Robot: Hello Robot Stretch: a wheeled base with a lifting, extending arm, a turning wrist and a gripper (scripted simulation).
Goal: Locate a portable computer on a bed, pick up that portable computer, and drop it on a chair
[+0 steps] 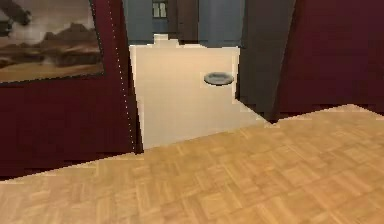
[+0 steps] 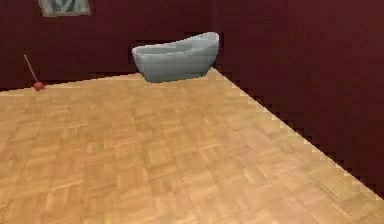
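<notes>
Forward view, brown-toned framed landscape painting (image 1: 50, 40): hangs on the dark red wall, upper left.
Forward view, open doorway (image 1: 185, 60): leads off the honey-coloured parquet wood floor (image 1: 250, 170) onto a pale cream floor (image 1: 170, 110).
Forward view, flat round grey disc (image 1: 219, 78): lies near the cream floor's right edge. Might be a robot vac, too small to call.
Arm side view, pale grey-blue freestanding bathtub (image 2: 177, 57): stands in the far corner of the parquet floor.
Arm side view, red-headed plunger with a thin stick (image 2: 37, 82): at the floor's far left edge, close to the wall.
Arm side view, small framed picture (image 2: 65, 6): on the wall, top left.
Portable computer, where: can't tell yet. With a tub here, I'd guess the bed is somewhere past that doorway.
Portable computer, handling: I'd expect it to be stiff, flat, slick and light-ish, with a fragile screen and hinge. Take it by a long edge at the middle.
Portable computer, pointing and long axis: can't tell.
Gripper: honestly can't tell its state.
</notes>
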